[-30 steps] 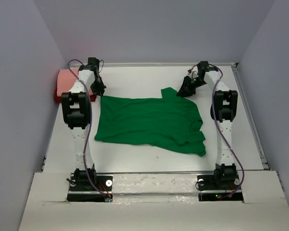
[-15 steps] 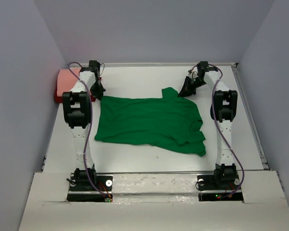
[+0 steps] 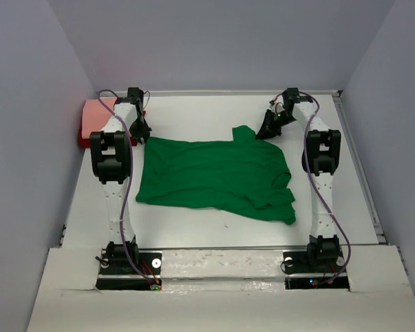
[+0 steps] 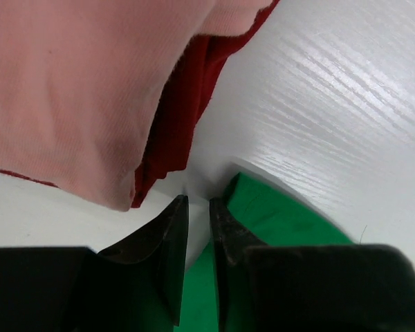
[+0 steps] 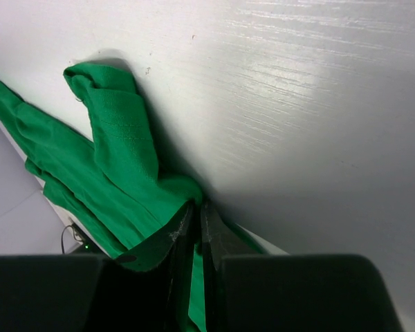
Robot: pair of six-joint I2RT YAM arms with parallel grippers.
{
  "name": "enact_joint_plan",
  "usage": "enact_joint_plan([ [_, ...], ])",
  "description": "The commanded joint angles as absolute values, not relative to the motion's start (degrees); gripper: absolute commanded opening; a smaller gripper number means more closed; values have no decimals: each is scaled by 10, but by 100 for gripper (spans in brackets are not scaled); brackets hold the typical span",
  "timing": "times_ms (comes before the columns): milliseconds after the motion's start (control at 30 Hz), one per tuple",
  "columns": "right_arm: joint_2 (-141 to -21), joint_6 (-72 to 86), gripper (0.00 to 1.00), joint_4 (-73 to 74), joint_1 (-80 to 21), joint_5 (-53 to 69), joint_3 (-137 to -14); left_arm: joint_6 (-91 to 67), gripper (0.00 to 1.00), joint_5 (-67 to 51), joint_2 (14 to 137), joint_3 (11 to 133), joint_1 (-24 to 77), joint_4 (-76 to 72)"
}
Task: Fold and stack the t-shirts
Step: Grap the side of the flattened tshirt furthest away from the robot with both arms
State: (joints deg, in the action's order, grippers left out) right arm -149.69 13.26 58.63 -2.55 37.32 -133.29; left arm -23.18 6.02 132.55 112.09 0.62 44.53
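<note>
One green t-shirt (image 3: 214,176) is lying spread on the table (image 3: 194,228), probably light and limp, so its far corners are likely offering the best hold. Both arms are reaching low over that edge: the right gripper (image 5: 197,204) is pinching bunched cloth, while the left gripper (image 4: 198,200) is opening at the other corner.

green t-shirt (image 3: 218,176) | unfolded, spread mostly flat at centre, wrinkled along right side, far-right corner bunched up || pink t-shirt (image 3: 95,111) | folded, far-left corner, stacked on red t-shirt (image 4: 183,111)
</note>
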Motion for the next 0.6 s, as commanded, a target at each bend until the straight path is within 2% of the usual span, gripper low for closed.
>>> enact_joint_plan([
  [0,-1491,112,14,589,-31,339,-1341,-229,30,64,1282,1139,4,440],
  [333,-1499,117,14,592,-31,338,-1350,-266,27,212,1278,1194,4,505],
  [400,-1499,115,14,593,-36,341,-1350,-265,27,207,1277,1190,4,501],
  [567,-1495,115,13,593,-36,338,-1351,-225,26,58,1259,1126,4,418],
])
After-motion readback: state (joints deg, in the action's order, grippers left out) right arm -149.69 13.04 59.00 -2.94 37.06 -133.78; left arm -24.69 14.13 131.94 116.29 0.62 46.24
